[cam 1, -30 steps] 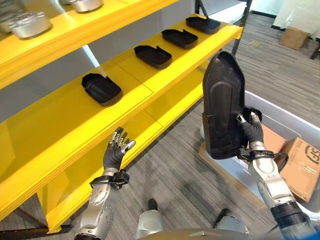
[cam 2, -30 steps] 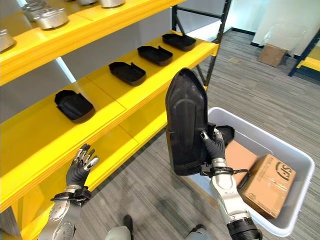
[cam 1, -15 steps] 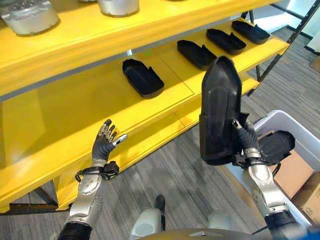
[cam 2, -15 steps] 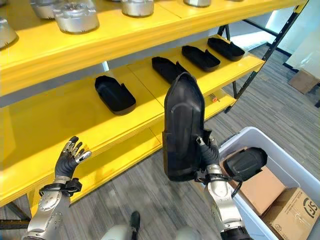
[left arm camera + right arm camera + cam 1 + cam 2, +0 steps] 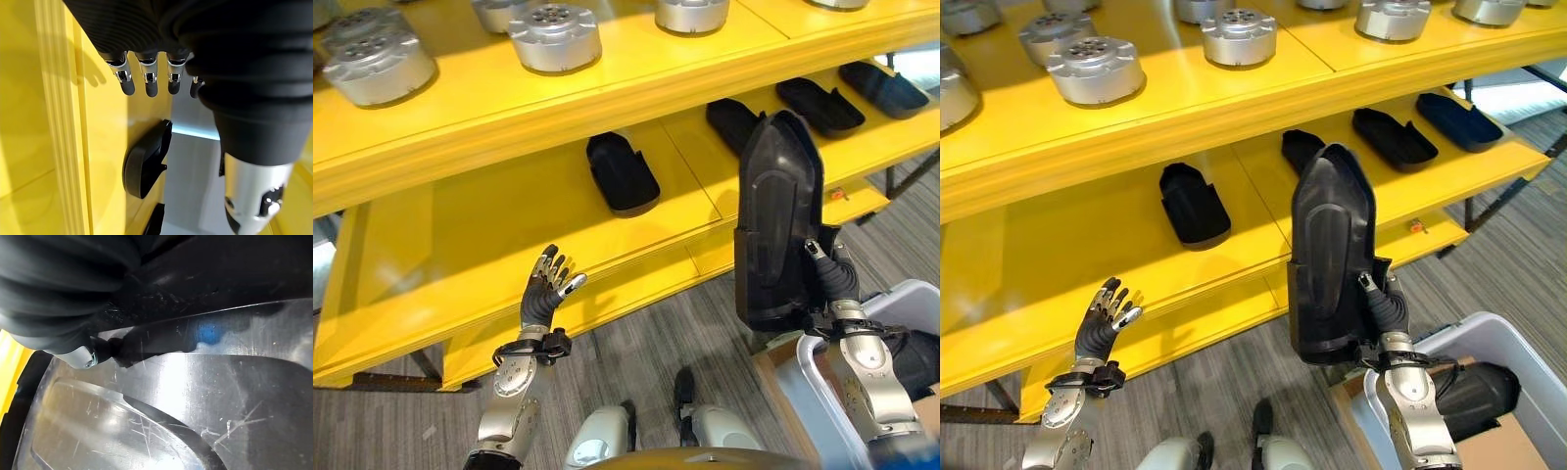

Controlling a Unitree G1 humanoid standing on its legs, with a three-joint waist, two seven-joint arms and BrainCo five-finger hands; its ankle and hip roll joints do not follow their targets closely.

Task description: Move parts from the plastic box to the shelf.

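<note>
The right hand [image 5: 1388, 311] grips a long black part [image 5: 1332, 257] by its right edge, fingers curled on it, and holds it upright in the air in front of the yellow shelf [image 5: 1234, 284], not yet set down. The middle shelf level already carries a row of similar black parts: one [image 5: 1194, 203] sits at about 10 o'clock from the held piece, another [image 5: 1303, 149] is partly hidden behind its tip at 12 o'clock, and two more [image 5: 1393, 138] run off toward 2 o'clock. So I'd judge the job well underway, with this piece next to be placed.

The plastic box [image 5: 1513, 338], down at 5 o'clock, holds at least one more dark part [image 5: 1474, 398] and some cardboard beside it.

The left hand [image 5: 551, 289] hangs spread and empty at 8 o'clock, near the shelf edge.
</note>
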